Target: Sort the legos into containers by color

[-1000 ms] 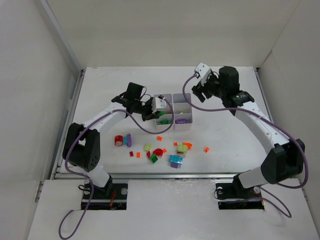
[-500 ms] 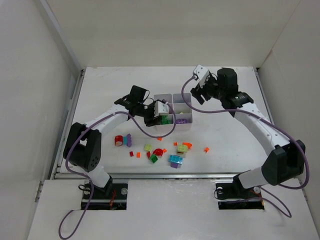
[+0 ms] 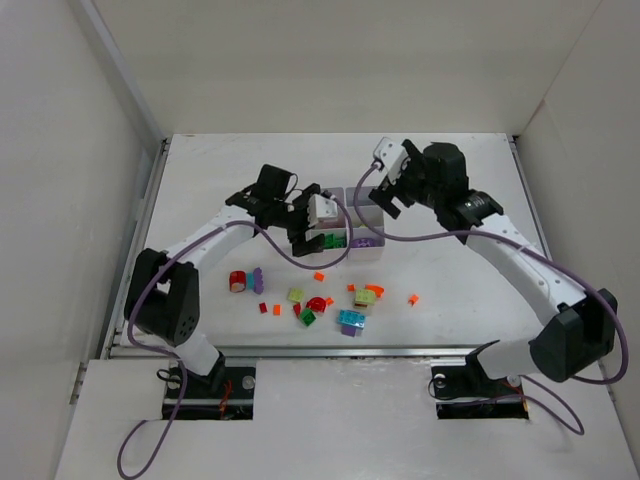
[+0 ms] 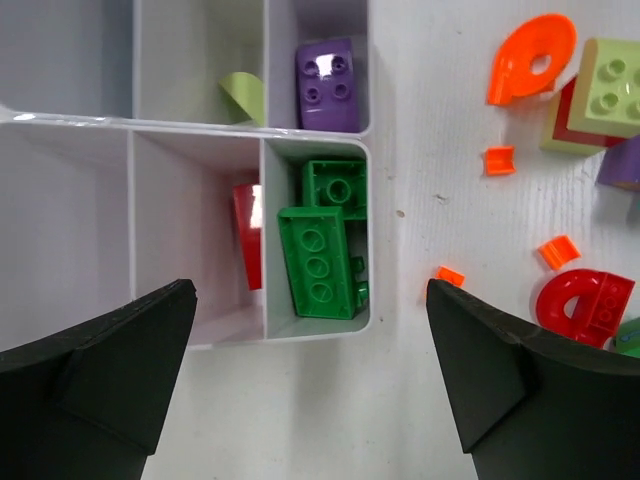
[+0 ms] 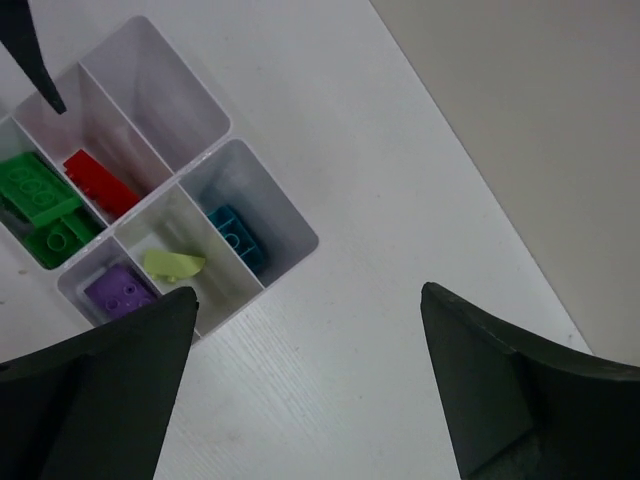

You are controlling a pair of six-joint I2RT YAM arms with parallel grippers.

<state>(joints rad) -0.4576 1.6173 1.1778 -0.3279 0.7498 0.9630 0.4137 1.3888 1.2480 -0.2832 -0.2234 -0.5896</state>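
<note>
White table (image 3: 440,290): arms (image 3: 210,238) arch toward tray (image 4: 366,240), left fingers (image 4: 100,370) wide, right fingers (image 5: 90,380) wide.

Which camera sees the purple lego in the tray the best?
The left wrist view: the purple lego sits close and unblocked in a corner compartment of the tray, studs showing. The right wrist view shows it smaller, near the picture's edge. The top view gives only a purple speck.
</note>
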